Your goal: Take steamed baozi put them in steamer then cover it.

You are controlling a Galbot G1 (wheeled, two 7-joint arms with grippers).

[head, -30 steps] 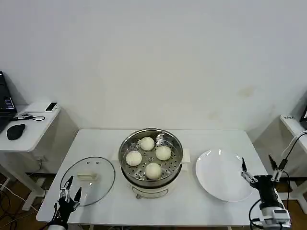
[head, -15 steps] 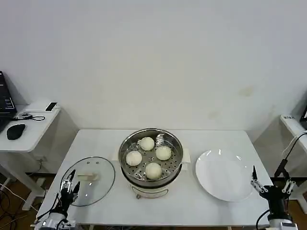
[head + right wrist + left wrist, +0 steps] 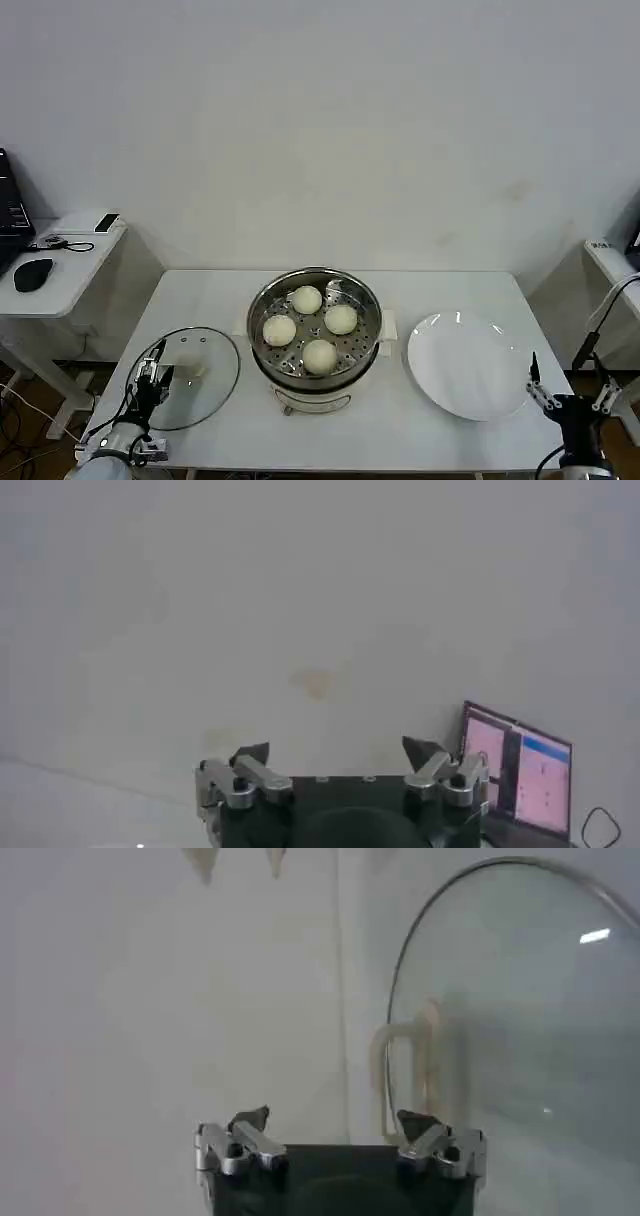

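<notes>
White wall [image 3: 330, 130], white table [image 3: 450, 290], side desk [image 3: 60, 270]

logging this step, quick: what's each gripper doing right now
Left gripper: open, holding nothing, at the near edge of the cover, not touching its handle.
Right gripper: open, empty, raised beside the white plate.

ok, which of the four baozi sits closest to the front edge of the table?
The baozi at the steamer's near rim. The other three lie behind it on the perforated tray.
</notes>
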